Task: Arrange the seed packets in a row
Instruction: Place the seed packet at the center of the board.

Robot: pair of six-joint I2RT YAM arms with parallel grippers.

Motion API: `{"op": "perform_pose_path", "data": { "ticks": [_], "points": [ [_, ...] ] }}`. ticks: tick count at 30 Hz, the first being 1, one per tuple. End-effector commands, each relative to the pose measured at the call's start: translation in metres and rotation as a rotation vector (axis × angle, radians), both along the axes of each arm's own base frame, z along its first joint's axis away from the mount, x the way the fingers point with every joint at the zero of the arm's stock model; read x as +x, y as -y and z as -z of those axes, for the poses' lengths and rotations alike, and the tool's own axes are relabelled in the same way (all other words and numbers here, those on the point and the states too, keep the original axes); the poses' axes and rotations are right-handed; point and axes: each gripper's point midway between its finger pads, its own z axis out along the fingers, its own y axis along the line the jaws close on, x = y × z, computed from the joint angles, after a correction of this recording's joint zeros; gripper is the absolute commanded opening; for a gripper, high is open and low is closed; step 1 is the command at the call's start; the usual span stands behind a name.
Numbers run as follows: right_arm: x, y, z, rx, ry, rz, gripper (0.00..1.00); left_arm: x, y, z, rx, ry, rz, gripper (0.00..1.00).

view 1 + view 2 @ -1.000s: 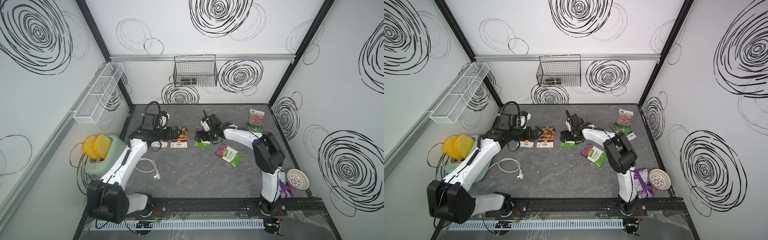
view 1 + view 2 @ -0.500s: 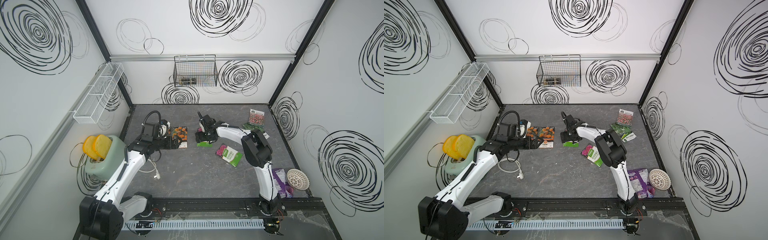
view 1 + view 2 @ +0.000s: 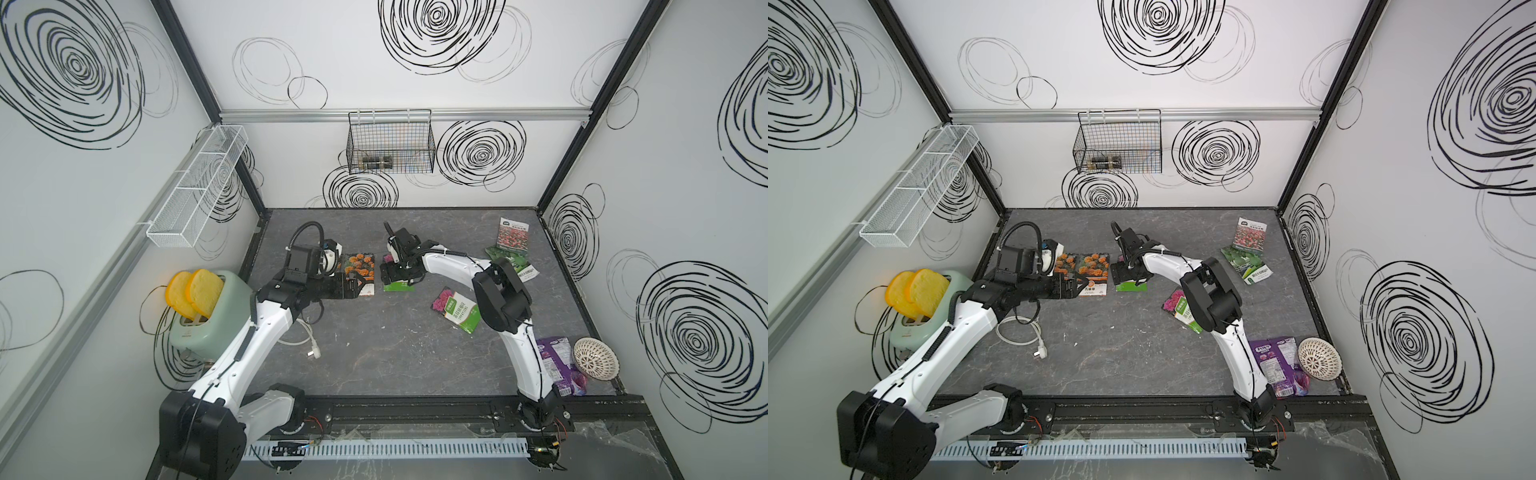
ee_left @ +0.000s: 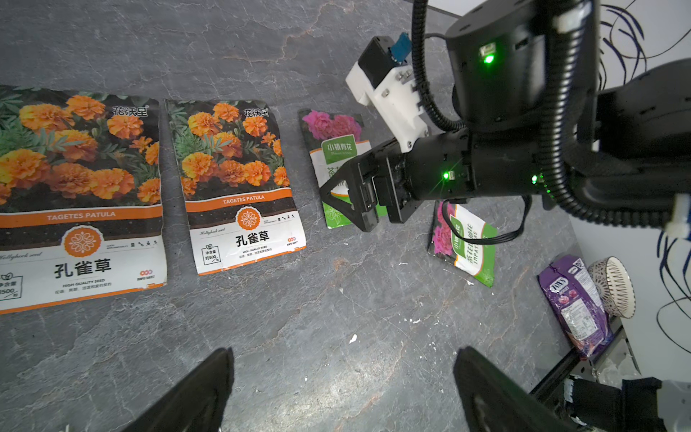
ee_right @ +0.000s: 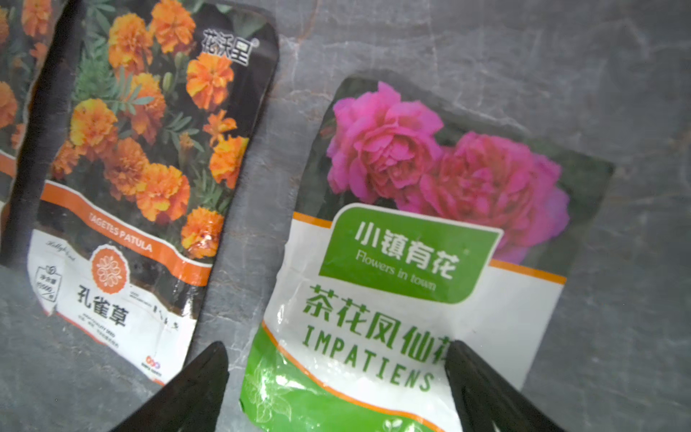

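Poised over the pink packet (image 5: 411, 262), laid just beside the orange packets (image 4: 239, 179) on the surface (image 4: 336, 299) to extend the row, the right end effector (image 5: 334, 346) stands spread, holding nothing (the left end effector (image 4: 344, 355) likewise).

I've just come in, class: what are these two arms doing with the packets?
The robot is building a row. An orange-flower packet and its twin lie side by side, with a pink-flower packet next in line under the open right gripper. The left gripper, also open, hovers nearby. A second pink-flower packet, a red flower-field packet and a green packet lie out of line.
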Motion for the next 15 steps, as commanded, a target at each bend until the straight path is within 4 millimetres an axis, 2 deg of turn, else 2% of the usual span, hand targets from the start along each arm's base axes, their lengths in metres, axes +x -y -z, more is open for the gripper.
{"op": "perform_pose_path", "data": {
  "ticks": [1,7,10,13,15],
  "points": [
    [-0.013,-0.001,0.012,-0.024,-0.068,-0.022,0.92,0.007,0.002,-0.008,-0.011,0.034,0.0,0.97],
    [-0.01,-0.009,-0.004,0.018,-0.049,-0.028,0.92,0.008,0.001,-0.008,-0.016,0.035,-0.005,0.96],
    [-0.005,-0.017,-0.02,0.068,-0.03,-0.034,0.92,0.009,0.001,-0.008,-0.015,0.037,-0.008,0.96],
    [0.005,-0.022,-0.05,0.131,0.006,-0.029,0.92,0.011,0.001,-0.008,-0.018,0.037,-0.013,0.96],
    [0.013,-0.018,-0.078,0.202,0.018,-0.007,0.92,0.014,0.001,-0.007,-0.022,0.034,-0.02,0.96]
  ]
}}
